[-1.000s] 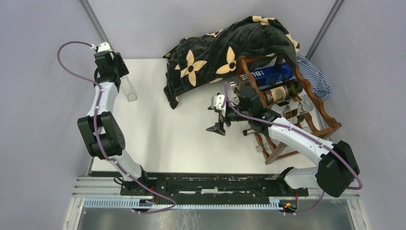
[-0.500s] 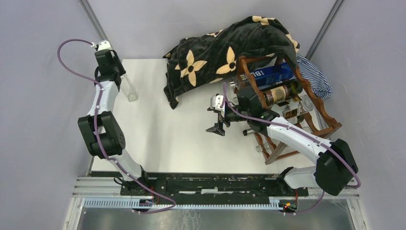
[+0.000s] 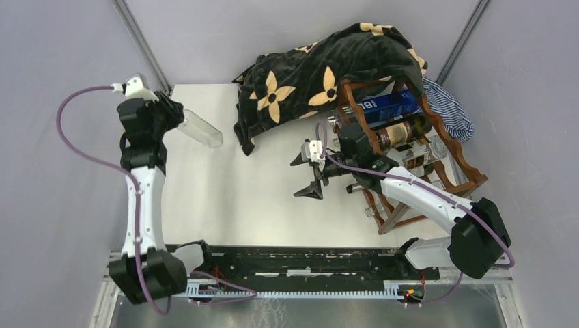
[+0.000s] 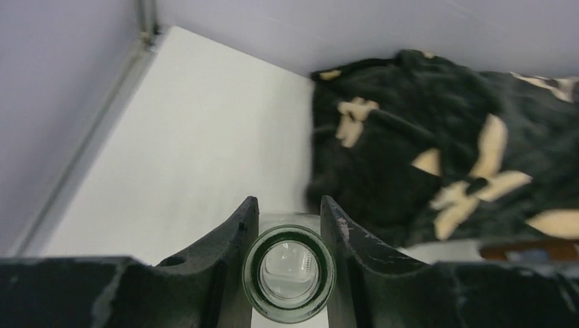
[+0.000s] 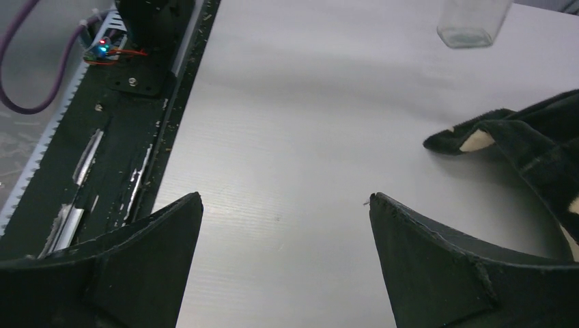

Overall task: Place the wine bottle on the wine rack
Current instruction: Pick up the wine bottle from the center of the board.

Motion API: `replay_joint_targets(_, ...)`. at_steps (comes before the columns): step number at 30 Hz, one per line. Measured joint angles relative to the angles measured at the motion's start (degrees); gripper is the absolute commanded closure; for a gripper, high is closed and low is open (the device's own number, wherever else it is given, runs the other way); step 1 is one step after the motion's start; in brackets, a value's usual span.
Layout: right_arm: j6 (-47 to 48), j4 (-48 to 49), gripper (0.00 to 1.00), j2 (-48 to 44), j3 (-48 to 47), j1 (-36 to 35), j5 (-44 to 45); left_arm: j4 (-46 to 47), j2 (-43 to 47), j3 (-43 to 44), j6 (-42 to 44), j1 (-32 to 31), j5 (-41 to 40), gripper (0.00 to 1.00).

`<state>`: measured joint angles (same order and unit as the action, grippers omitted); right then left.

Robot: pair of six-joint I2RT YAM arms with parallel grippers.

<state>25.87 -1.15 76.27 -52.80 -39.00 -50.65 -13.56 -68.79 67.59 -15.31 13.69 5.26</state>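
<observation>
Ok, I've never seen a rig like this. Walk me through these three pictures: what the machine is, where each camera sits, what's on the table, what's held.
These are two robot arms bolted at the near edge of a white table, each ending in a two-finger gripper. The wide picture looks down from above and behind them. The other two come from a camera on each wrist. The left gripper is closed near the mouth of a clear glass bottle, which is tilted. The right gripper is open and empty. On the table stands a dark wooden wine rack, with a black flowered blanket partly draped over it and a striped cloth beside it.
</observation>
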Motion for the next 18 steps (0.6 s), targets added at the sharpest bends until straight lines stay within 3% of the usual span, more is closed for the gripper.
replay_joint_targets(4, 0.0, 0.0, 0.02, 0.0, 0.0, 0.0, -4.28, 0.42, 9.99, -7.85, -6.62, -0.02, 11.19, 0.98)
replay_joint_targets(9, -0.13, 0.0, 0.02, 0.0, 0.0, 0.0, -7.06, 1.6, 15.89, -19.87, -17.0, -0.76, 24.55, 0.98)
replay_joint_targets(18, -0.31, -0.72, 0.02, 0.68, 0.0, 0.0, -5.29, 3.04, 30.01, -29.68, -29.14, -6.43, 29.53, 0.98)
